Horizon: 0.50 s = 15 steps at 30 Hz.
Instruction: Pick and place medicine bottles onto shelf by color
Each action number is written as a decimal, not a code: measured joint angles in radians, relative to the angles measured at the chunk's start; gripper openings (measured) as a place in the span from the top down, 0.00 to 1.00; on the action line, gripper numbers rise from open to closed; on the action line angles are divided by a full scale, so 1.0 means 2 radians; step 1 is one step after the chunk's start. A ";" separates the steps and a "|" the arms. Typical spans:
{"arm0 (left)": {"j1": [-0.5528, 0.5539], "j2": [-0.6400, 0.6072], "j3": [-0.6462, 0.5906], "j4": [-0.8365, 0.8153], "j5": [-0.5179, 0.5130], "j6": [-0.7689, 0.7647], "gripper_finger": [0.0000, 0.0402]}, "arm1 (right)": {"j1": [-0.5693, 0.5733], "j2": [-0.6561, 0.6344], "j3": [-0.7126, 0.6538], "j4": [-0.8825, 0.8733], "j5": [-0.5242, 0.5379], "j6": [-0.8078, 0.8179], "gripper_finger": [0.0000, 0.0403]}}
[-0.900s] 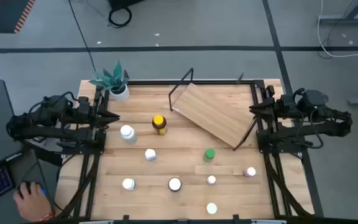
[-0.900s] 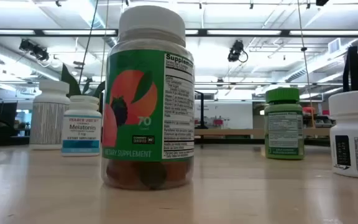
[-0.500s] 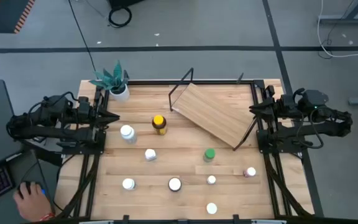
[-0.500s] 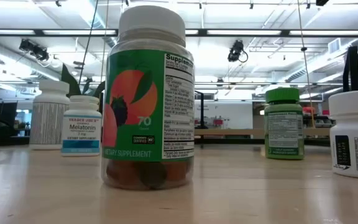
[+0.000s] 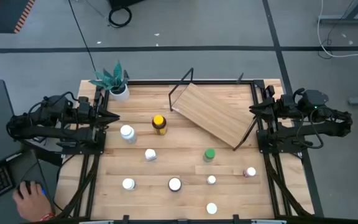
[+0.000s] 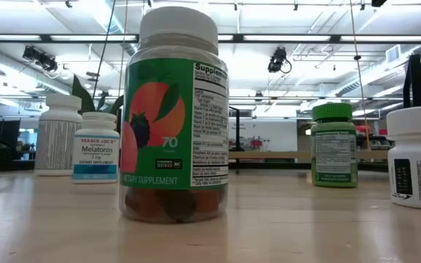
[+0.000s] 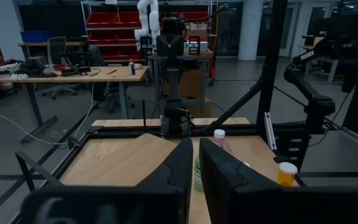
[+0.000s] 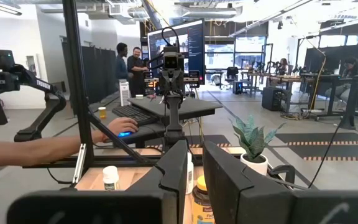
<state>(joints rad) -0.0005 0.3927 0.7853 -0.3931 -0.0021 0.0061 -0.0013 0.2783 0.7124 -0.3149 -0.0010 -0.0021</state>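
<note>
At the left edge of the table [image 5: 229, 199] the left gripper [image 5: 113, 116] waited above the boards, its jaws pressed together on nothing. Just beyond it stood a potted plant [image 5: 114, 81] in the far left corner. Scattered across the planks were the medicine bottles: a white-capped one [image 5: 127, 132] nearest the left arm, the amber bottle with a yellow cap [image 5: 159, 124] beside it, more white caps [image 5: 150, 155] toward the middle and near edge, including a clear gummy-supplement jar [image 6: 172, 117]. Further right stood the green-capped bottle [image 5: 209, 154] and the pinkish one [image 5: 250, 172]. The shelf [image 5: 213, 113] sat tilted in its black wire frame at the far right, with no bottles on it. The right gripper [image 5: 254, 109] hung at the right edge, jaws nearly closed, empty.
</note>
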 joint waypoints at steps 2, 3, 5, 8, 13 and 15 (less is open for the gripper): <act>0.000 0.000 0.000 0.000 0.000 0.000 0.92 | 0.000 0.000 0.000 0.000 0.000 0.000 0.85; 0.000 0.000 0.000 0.000 0.000 0.000 0.92 | 0.000 0.000 0.000 0.000 0.000 0.000 0.85; 0.000 0.000 0.000 0.000 0.000 0.000 0.92 | 0.000 0.000 0.000 0.000 0.000 0.000 0.85; 0.000 0.000 0.000 0.000 0.000 0.000 0.91 | 0.000 0.000 0.000 0.000 0.000 0.000 0.85; 0.000 0.000 0.000 0.000 0.000 0.000 0.90 | 0.000 0.000 0.000 0.000 0.000 0.000 0.85; 0.000 0.000 0.000 0.000 0.000 0.000 0.90 | 0.000 0.000 0.000 0.000 0.000 0.000 0.85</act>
<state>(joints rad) -0.0005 0.3924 0.7853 -0.3931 -0.0024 0.0059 -0.0017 0.2780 0.7124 -0.3149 -0.0010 -0.0021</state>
